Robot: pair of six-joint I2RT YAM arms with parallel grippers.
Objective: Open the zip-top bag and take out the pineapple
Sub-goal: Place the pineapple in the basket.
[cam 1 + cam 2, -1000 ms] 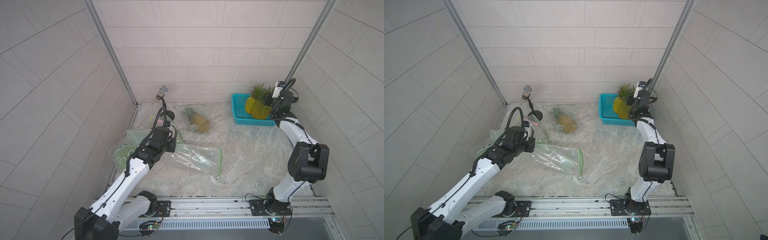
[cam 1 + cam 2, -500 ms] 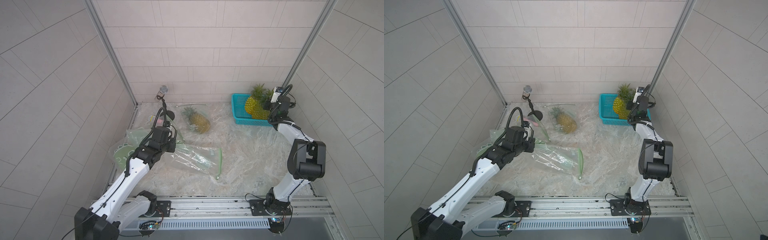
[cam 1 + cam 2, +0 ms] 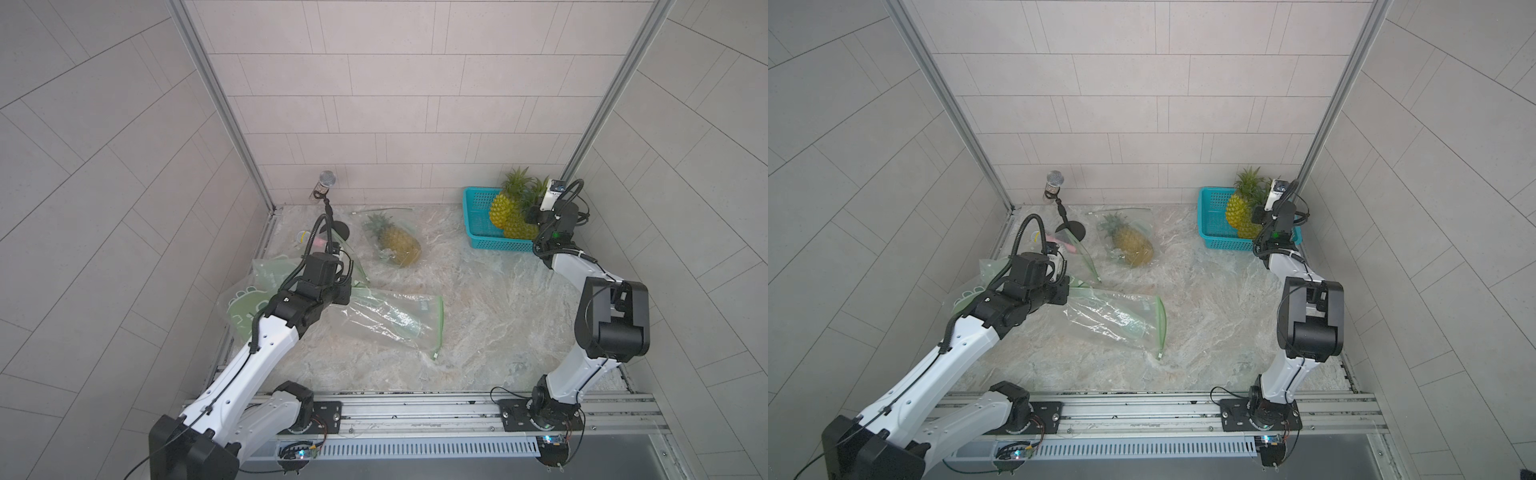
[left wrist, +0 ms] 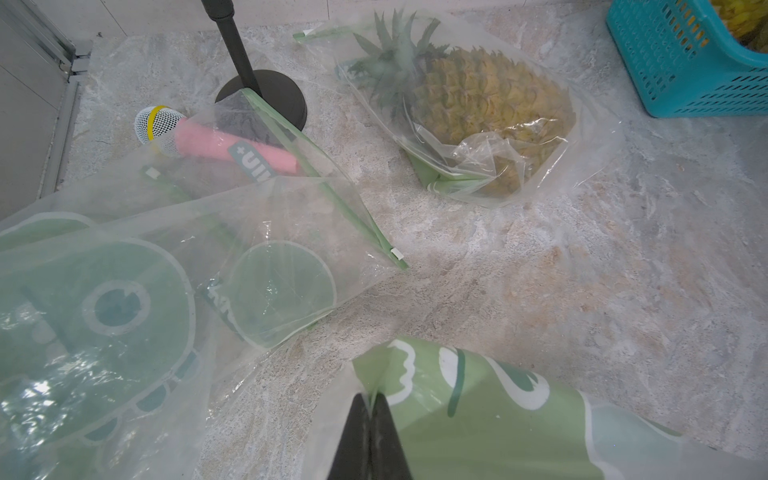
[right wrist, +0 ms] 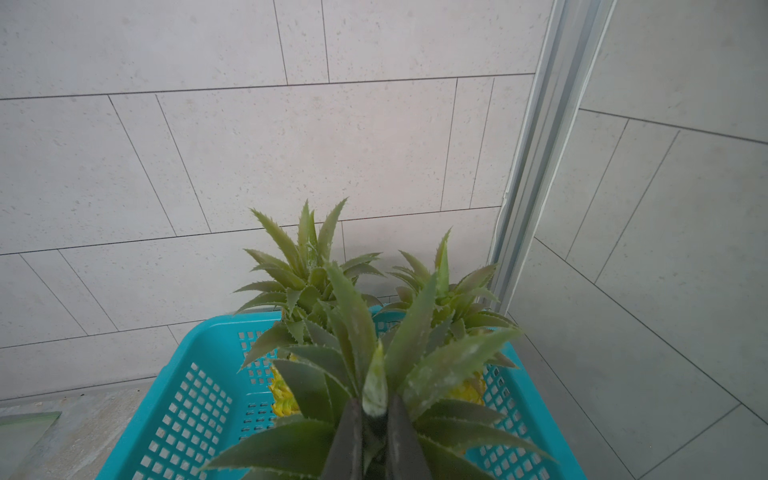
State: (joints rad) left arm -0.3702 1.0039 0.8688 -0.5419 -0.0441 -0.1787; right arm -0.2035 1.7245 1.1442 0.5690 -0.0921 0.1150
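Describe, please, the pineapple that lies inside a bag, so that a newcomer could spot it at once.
Along the back wall, find the black microphone stand and the blue basket. Between them a pineapple lies on its side. Unlike the upright pineapples in the basket, it is inside a clear bag.

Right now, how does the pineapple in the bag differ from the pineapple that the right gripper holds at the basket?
The bagged pineapple lies on its side on the table; the held pineapple is crown-up at the teal basket. The bagged pineapple is enclosed in a clear zip-top bag; the held pineapple is bare. Nothing grips the bagged pineapple; the right gripper is shut on a crown leaf of the held pineapple. Both have green spiky crowns.
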